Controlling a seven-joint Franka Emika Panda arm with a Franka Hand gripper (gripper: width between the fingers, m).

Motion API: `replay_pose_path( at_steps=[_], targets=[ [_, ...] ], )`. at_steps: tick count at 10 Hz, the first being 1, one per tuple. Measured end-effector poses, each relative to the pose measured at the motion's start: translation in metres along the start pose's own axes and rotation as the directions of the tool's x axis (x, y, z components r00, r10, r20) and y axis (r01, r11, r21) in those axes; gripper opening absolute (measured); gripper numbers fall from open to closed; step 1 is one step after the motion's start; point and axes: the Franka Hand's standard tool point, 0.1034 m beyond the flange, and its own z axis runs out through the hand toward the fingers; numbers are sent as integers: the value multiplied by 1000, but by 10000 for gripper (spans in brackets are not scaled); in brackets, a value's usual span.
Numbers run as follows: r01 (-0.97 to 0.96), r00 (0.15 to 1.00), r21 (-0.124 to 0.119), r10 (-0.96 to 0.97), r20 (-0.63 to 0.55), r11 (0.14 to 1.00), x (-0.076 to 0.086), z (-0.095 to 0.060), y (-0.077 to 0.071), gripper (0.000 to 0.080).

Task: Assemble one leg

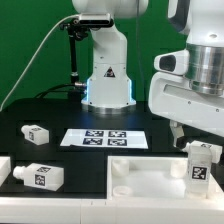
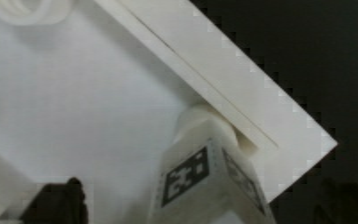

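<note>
One leg, a stubby white block with a black-and-white tag, stands upright near the corner of the large flat white tabletop at the exterior view's right. My gripper hangs just above and around it. In the wrist view the leg stands between my fingers on the tabletop, close to its edge. The dark finger stands apart from the leg with a gap. The jaws are open and hold nothing.
Two more legs lie on the black table at the exterior view's left, one farther back and one near the front. Another white part is at the left edge. The marker board lies in the middle.
</note>
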Motion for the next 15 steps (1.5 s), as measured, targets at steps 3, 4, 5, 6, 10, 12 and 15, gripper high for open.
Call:
replay_pose_path(
  at_steps=[3, 4, 5, 6, 10, 12, 15],
  targets=[
    [416, 909, 6, -416, -27, 909, 6, 7, -2, 649],
    [435, 900, 0, -435, -39, 900, 4, 9, -4, 649],
    [445, 895, 0, -444, -40, 896, 5, 8, -4, 603],
    [417, 908, 1, -417, -40, 909, 6, 9, -3, 603],
    [172, 985, 11, -171, -37, 985, 6, 9, -3, 284],
    [-5, 999, 17, 5, -38, 1000, 5, 10, -4, 285],
    [-416, 908, 40, 418, -30, 908, 5, 10, -7, 285]
  ],
)
